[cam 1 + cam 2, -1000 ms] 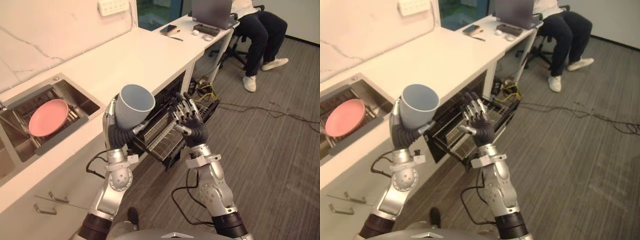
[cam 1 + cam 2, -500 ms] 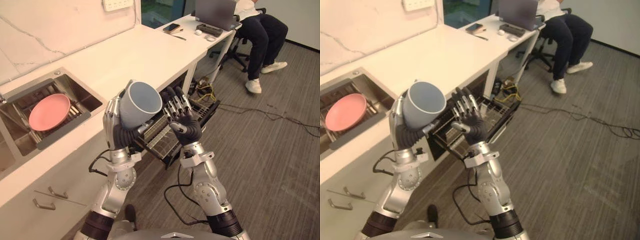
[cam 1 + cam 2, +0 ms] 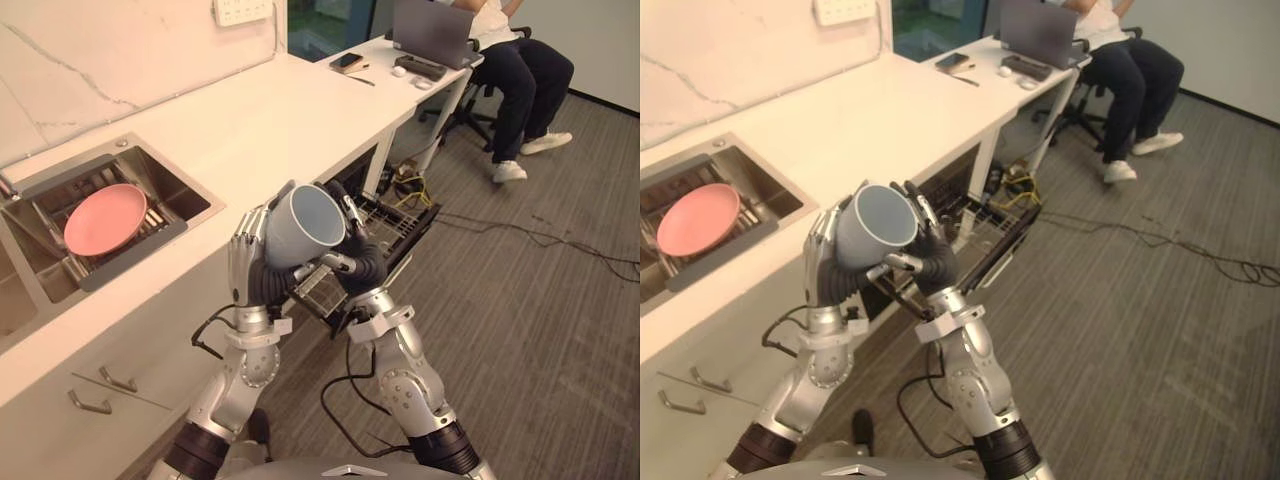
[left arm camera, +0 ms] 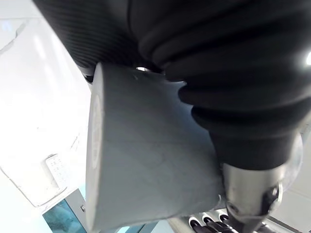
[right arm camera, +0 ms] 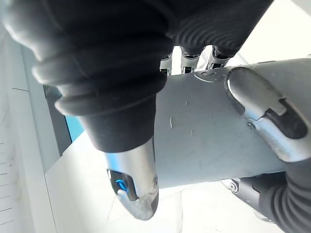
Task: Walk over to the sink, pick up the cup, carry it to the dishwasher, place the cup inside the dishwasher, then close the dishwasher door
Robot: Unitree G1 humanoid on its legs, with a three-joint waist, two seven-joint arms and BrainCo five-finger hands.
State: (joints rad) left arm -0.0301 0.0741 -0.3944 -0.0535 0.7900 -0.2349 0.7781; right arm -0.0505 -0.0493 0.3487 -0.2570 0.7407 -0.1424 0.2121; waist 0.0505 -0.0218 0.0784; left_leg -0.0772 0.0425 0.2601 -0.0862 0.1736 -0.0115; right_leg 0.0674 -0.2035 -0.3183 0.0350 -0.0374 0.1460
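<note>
One cup, blue-grey, mouth tilted up, held by left hand. Left hand fingers wrapped round cup's lower wall. Right hand fingers and thumb open at its other side. One open dishwasher rack below fingers. One pink plate in sink, well apart from fingers, beyond left hand. One seated person far past fingers.

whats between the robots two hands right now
The cup, held by the left hand, with the right hand still open beside it; both eye views show it.
</note>
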